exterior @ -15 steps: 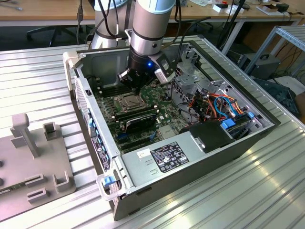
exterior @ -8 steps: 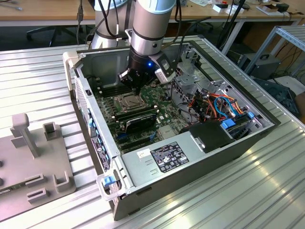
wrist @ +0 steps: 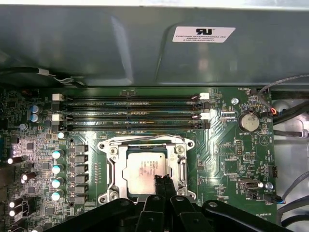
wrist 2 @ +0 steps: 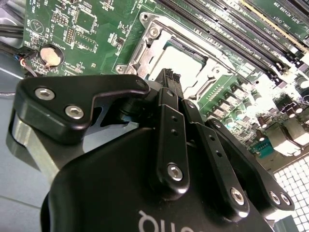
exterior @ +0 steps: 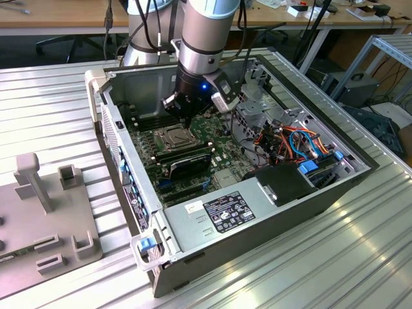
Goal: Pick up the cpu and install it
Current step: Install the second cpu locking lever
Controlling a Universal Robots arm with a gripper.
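cpu work here takes place inside the open computer case point(exterior: 335, 193), which lies on its side on a ribbed metal table point(exterior: 360, 257). the robot arm point(exterior: 205, 38) reaches down into the case from above, over the green motherboard point(wrist: 231, 159).

next in size come the long black memory slots point(wrist: 130, 113), running side by side just beyond the socket point(wrist: 110, 166), a square metal frame whose opening is uncovered in the first wrist view.

the cpu point(wrist: 142, 171) itself, a flat square chip with a dull silver top, lies level within that frame, so it appears already seated rather than carried. the gripper point(wrist: 163, 180) hangs directly over the chip's near edge, its two black fingers point(wrist 2: 170, 104) pressed together with no gap between them and nothing held. whether the tips actually touch the chip's top cannot be told.

as a thing to handle, the chip looks light, rigid and thin, with a smooth metal lid that would likely be slippery. its underside contacts are probably delicate, so it is best held by two opposite edges, kept flat, and never pushed down at a tilt. the frame crowds those edges closely, leaving little room for fingers.
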